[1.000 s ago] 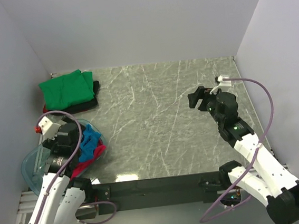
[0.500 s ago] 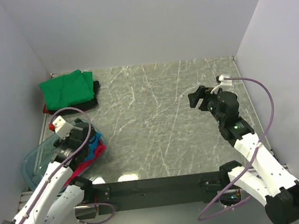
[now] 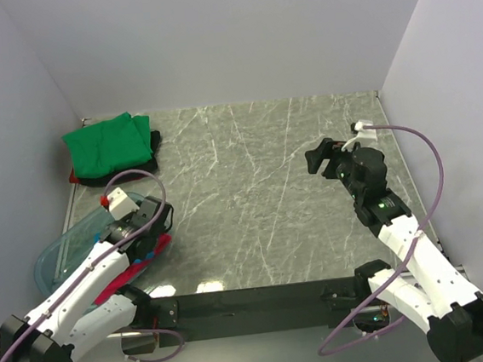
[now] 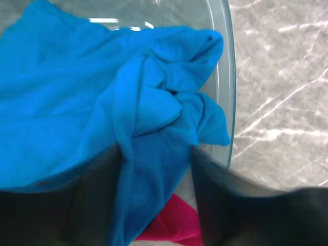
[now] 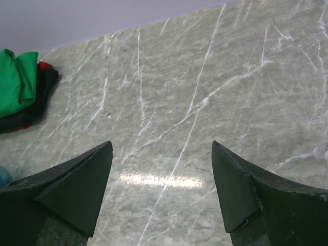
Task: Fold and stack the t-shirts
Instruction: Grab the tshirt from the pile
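The bright blue t-shirt (image 4: 128,102) lies crumpled in the clear plastic bin (image 3: 61,258), over the magenta-red t-shirt (image 4: 171,223). My left gripper (image 4: 156,154) is open, its blurred fingers astride a fold of the blue shirt at the bin's right rim (image 4: 225,77). In the top view the left gripper (image 3: 161,216) covers most of the blue shirt (image 3: 151,248); magenta cloth (image 3: 115,287) shows beneath the arm. The folded green t-shirt (image 3: 105,143) lies on the black t-shirt (image 3: 149,153) at the back left. My right gripper (image 3: 315,158) is open and empty above the table.
A red edge (image 3: 73,176) shows under the black shirt. In the right wrist view the right gripper (image 5: 161,148) faces bare marble, with the green (image 5: 13,82) and black (image 5: 38,92) shirts at far left. Walls close in on three sides.
My left arm has swung right and down across the bin, and its gripper now sits on the blue shirt at the bin's right rim. The right arm has barely moved.
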You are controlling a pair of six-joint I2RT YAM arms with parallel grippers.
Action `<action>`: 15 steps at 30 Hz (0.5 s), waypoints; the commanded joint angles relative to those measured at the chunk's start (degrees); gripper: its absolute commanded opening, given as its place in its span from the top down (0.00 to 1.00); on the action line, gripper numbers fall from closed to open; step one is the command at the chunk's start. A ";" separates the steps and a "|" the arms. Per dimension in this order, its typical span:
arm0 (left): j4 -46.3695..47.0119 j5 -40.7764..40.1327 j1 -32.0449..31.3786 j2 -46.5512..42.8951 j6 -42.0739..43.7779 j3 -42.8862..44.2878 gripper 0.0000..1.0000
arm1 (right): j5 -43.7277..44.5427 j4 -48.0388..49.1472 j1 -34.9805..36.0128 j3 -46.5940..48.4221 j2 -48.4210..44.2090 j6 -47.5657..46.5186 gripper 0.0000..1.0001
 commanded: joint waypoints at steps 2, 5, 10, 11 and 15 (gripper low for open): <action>-2.36 0.65 -2.37 0.20 -2.42 2.50 0.66 | 0.60 1.60 -0.74 -0.46 -0.04 -0.89 0.16; -2.18 0.74 -2.54 -0.33 -2.16 2.58 0.92 | 0.51 1.60 -1.09 -0.55 0.40 -0.71 0.16; -2.44 0.30 -2.63 -2.52 -1.72 3.28 1.00 | -0.54 1.78 -1.71 -0.46 1.36 -0.27 0.16; -2.62 -0.14 -2.63 -3.75 -0.50 3.98 1.00 | -0.63 1.78 -1.80 -0.46 1.45 -0.10 0.16; -1.84 -4.09 -2.54 -5.87 5.21 13.20 0.99 | -1.51 2.39 -2.24 -0.55 2.33 0.25 0.16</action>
